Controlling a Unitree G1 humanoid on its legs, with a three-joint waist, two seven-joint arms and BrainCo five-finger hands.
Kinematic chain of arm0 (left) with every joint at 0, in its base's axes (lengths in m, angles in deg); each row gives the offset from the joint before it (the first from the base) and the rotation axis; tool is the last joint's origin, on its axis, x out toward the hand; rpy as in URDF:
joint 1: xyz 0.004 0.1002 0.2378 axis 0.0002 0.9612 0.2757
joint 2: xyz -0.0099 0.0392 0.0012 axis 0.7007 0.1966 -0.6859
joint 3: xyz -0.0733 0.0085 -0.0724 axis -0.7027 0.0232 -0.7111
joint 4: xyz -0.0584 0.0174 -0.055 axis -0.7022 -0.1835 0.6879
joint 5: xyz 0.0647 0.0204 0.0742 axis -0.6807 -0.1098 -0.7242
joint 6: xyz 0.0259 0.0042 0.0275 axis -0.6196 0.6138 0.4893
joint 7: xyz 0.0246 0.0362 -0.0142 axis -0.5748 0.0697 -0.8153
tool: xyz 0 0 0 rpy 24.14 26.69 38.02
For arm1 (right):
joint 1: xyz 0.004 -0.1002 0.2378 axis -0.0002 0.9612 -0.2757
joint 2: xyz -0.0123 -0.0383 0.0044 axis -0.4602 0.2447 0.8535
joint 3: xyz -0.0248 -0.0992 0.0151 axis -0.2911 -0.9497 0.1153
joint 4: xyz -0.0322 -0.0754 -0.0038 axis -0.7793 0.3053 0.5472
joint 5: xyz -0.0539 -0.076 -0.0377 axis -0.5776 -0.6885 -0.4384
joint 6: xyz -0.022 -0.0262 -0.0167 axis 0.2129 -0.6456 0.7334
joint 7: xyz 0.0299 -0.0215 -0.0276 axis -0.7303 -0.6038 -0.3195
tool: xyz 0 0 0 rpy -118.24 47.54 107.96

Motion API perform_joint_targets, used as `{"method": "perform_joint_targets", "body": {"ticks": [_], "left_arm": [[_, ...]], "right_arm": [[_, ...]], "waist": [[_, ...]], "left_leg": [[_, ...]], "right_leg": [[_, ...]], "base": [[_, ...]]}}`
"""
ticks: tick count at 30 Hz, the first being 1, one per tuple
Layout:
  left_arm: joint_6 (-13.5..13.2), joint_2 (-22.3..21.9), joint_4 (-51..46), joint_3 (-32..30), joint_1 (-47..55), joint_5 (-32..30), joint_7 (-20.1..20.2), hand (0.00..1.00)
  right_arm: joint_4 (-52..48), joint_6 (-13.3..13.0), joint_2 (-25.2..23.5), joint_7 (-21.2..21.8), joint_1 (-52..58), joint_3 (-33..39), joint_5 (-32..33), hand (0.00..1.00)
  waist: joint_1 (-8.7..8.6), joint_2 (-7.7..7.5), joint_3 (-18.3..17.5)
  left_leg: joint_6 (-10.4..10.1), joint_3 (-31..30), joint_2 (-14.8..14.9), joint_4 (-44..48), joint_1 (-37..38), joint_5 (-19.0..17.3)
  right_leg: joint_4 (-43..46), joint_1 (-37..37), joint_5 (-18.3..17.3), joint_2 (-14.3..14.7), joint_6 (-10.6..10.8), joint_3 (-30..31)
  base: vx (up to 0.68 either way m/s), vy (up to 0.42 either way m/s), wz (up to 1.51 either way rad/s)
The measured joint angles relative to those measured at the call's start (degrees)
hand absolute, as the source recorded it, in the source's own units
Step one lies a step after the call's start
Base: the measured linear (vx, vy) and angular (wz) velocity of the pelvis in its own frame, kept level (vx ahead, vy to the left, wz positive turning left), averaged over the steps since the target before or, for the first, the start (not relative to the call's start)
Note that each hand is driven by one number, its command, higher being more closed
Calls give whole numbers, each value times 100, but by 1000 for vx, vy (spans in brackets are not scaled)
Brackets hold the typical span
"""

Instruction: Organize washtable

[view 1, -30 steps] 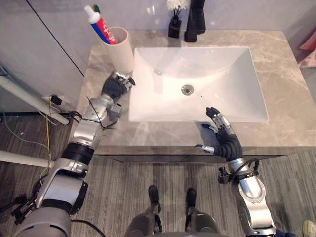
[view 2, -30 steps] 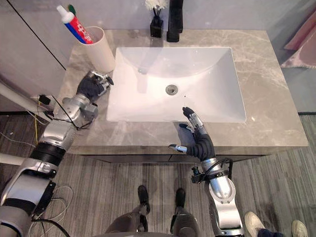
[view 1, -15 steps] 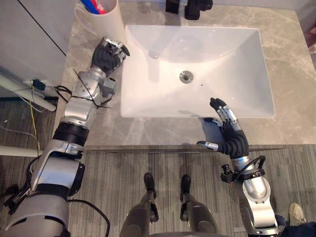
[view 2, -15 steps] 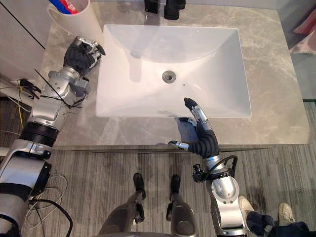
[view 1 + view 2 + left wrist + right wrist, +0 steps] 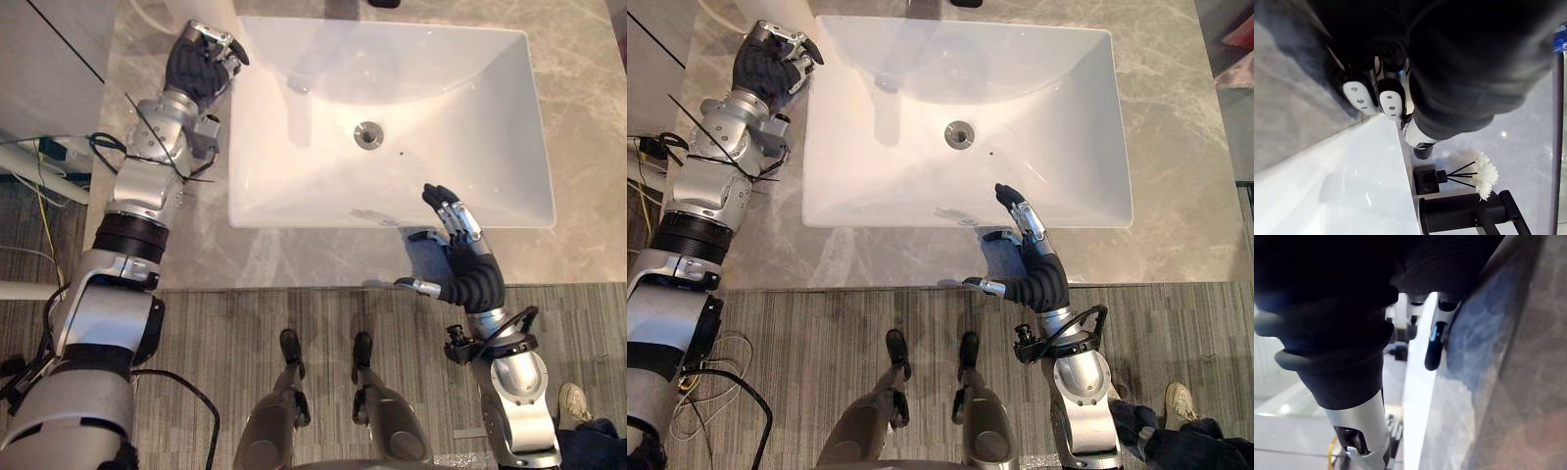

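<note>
Plainly, left hand curls empty beside the glossy white rectangular basin (veined grey stone counter); right hand straight-fingered.

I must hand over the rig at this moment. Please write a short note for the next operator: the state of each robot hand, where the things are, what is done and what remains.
The left robot hand has its fingers curled, holds nothing, and is at the left rim of the sink, near the back.
The right robot hand is open, holds nothing, and is over the counter at the sink's front rim.
The black diffuser and the faucet stand behind the sink.
Done: cannot tell; neither hand carries anything.
Left: probably check the back left corner.
</note>
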Motion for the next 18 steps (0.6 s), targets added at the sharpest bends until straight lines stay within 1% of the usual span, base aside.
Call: {"method": "perform_joint_targets", "body": {"ticks": [9,12,14,16,17,18], "left_arm": [[8,68,161,0,-13,2,34,100],[52,69,168,-31,83,1,30,100],[36,71,-154,-143,461,2,24,100],[31,41,-791,-306,1074,2,28,100],[5,-91,-1538,-525,1841,7,32,100],[7,-196,-1785,-612,2120,20,31,100]], "right_arm": [[54,3,63,11,4,-18,40,0],[141,3,64,12,3,-68,40,0],[204,5,63,14,4,-131,39,0],[292,9,64,15,-2,-150,36,0],[419,13,62,13,-15,-147,33,0],[466,24,56,12,-12,-133,27,0]], "waist": [[-1,0,0],[5,0,0],[2,3,-2],[5,9,-7],[4,32,-38],[4,50,-72]], "left_leg": [[0,-12,-2,0,70,0],[-1,-22,-3,0,161,-3],[1,-24,-4,-1,244,-10],[-9,-56,-3,-1,331,-20],[-23,-119,-8,-2,427,-31],[-23,-150,-10,-2,446,-30]], "right_leg": [[-21,94,0,0,0,-21],[-50,204,-1,0,0,-31],[-82,298,-3,1,0,-33],[-102,405,-15,4,0,-55],[-105,531,-43,8,0,-138],[-106,566,-55,8,-3,-195]], "base": [[34,17,1],[14,5,0],[50,13,0],[58,7,8],[42,3,16],[67,1,21]]}}
